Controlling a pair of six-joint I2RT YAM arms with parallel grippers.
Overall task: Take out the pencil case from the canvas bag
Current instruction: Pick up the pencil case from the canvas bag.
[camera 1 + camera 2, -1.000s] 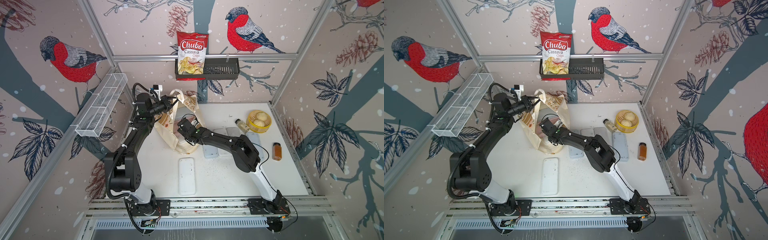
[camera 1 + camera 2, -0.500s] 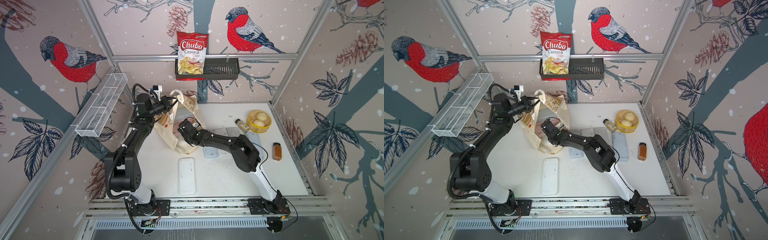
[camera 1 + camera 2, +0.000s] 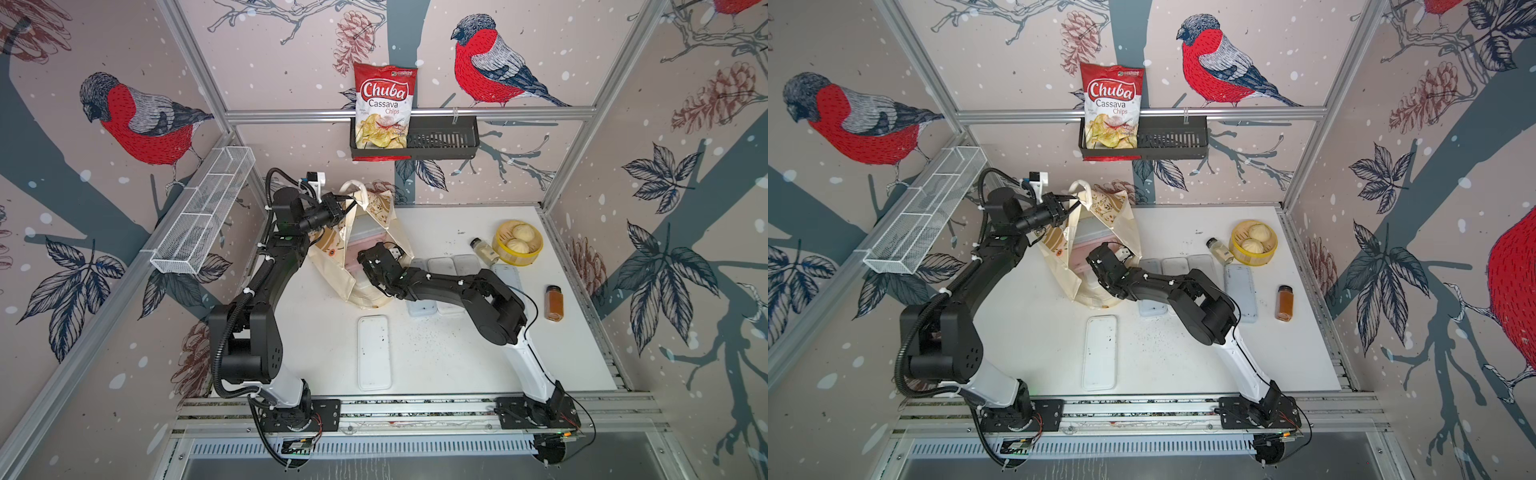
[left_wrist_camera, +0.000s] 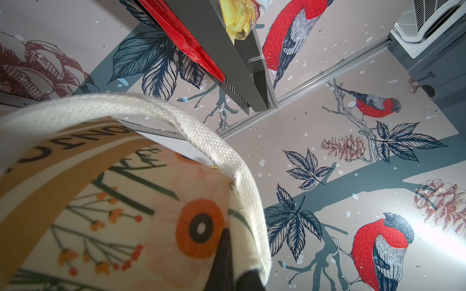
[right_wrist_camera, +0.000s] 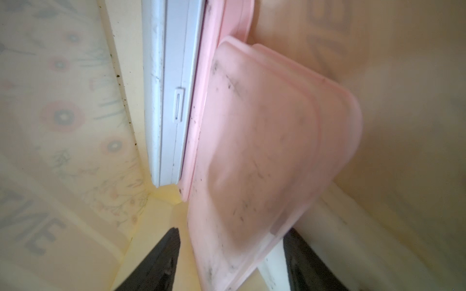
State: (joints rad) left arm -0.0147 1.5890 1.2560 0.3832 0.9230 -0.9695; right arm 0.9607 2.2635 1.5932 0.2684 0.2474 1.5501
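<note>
Inside the cream canvas bag (image 3: 332,266) sits the pink plastic pencil case (image 5: 264,151); we judge it light, stiff and slippery, best taken across its width near one end. The left gripper (image 3: 347,204) clamps the bag rim. Only the right wrist view shows the right gripper (image 5: 230,234) straddling the case; it is not squeezing yet.

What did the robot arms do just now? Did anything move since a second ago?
Only a little. The right gripper turned noticeably inside the canvas bag; nothing was grabbed or let go. Still the same: the left gripper stays pinched on the bag's handle, the right jaws stand apart around the pink pencil case, and the white case on the table hasn't budged.
</note>
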